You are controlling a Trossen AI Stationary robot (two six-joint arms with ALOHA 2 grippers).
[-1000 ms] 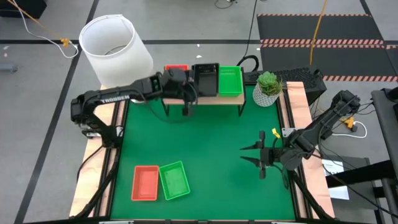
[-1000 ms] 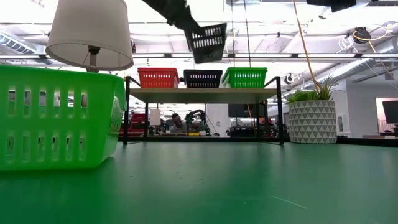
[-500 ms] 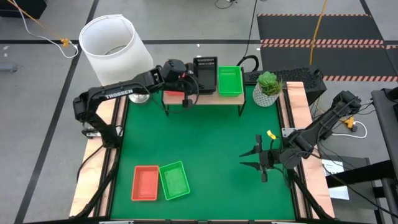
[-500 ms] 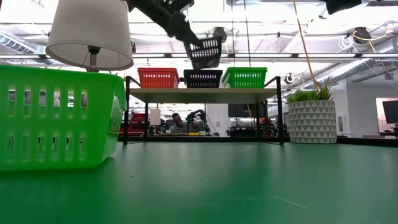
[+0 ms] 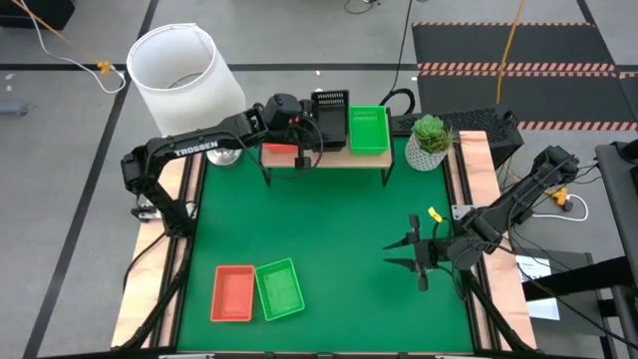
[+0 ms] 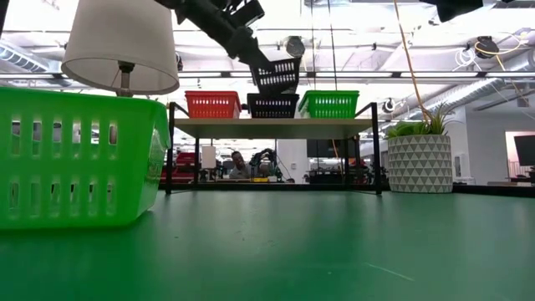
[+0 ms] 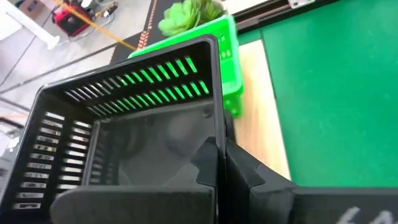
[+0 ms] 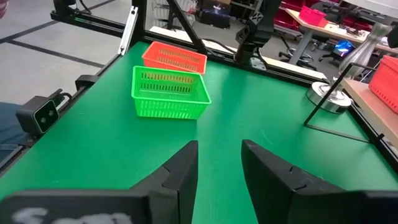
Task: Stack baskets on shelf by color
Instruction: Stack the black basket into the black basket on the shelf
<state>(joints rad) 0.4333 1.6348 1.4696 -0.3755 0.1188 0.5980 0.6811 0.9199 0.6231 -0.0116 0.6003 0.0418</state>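
Observation:
The shelf (image 5: 324, 157) stands at the table's far edge and carries a red basket (image 6: 212, 104), a black basket (image 6: 273, 106) and a green basket (image 5: 368, 130) side by side. My left gripper (image 5: 305, 128) is shut on a second black basket (image 6: 279, 75), which hangs tilted just above the shelf's black one. A red basket (image 5: 233, 292) and a green basket (image 5: 279, 289) rest on their bottoms on the mat at the near left. My right gripper (image 5: 411, 250) hovers open over the mat's right side, holding nothing. My left gripper pinches one side wall (image 7: 217, 134) of the black basket, with one finger (image 7: 205, 165) inside the basket and the other (image 7: 244, 175) outside. The fingers come from the table's left, slanting down. The basket is lifted clear and tilted, its open side toward the gripper.
A lamp with a white shade (image 5: 187, 70) stands at the far left, beside the shelf. A potted plant (image 5: 430, 142) stands to the right of the shelf. Wooden rails (image 5: 478, 199) line the table's sides. The green mat's middle (image 5: 329, 229) is free room.
My left gripper has carried the black basket toward the far edge and a little down. The basket now hangs tilted right above the shelf's black basket and is still shut in the gripper.

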